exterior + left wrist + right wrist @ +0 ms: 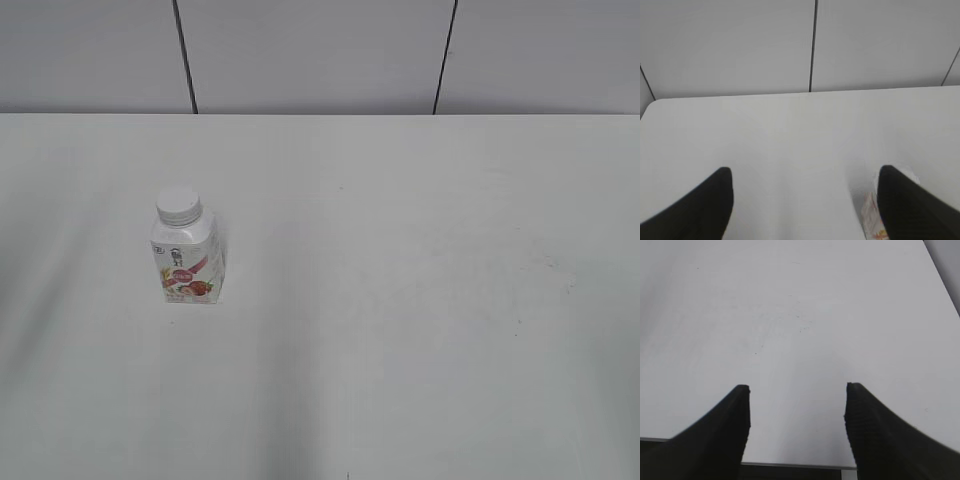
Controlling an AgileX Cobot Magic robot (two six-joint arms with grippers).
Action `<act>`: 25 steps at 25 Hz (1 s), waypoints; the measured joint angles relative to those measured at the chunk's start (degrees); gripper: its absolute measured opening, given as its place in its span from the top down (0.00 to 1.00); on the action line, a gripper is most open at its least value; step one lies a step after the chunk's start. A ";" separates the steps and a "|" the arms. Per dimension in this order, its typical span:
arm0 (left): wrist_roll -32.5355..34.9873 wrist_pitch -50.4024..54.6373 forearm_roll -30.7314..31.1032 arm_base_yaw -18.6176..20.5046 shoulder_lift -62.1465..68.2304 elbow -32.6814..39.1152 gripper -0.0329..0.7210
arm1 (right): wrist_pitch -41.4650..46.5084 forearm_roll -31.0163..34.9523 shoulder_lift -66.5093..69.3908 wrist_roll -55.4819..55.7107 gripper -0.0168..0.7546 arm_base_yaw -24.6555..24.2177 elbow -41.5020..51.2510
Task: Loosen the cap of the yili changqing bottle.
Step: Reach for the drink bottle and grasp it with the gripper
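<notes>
The yili changqing bottle (187, 262) stands upright on the white table, left of centre in the exterior view. It is small, white and squarish, with a pink-red band and strawberry picture. Its white ribbed cap (179, 205) sits on the neck. Neither gripper shows in the exterior view. In the left wrist view my left gripper (805, 172) is open and empty; a blurred bit of the bottle (871, 212) shows just inside its right finger, mostly hidden. In the right wrist view my right gripper (796, 386) is open and empty above bare table.
The white table (420, 300) spreads across the exterior view, with a grey panelled wall (320, 50) behind its far edge. The right wrist view shows the table's near edge (790, 464) under the right gripper.
</notes>
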 joint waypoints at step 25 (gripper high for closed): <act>-7.27 -42.65 5.87 -4.45 29.93 11.48 0.24 | 0.00 0.00 0.00 0.00 0.36 0.00 0.00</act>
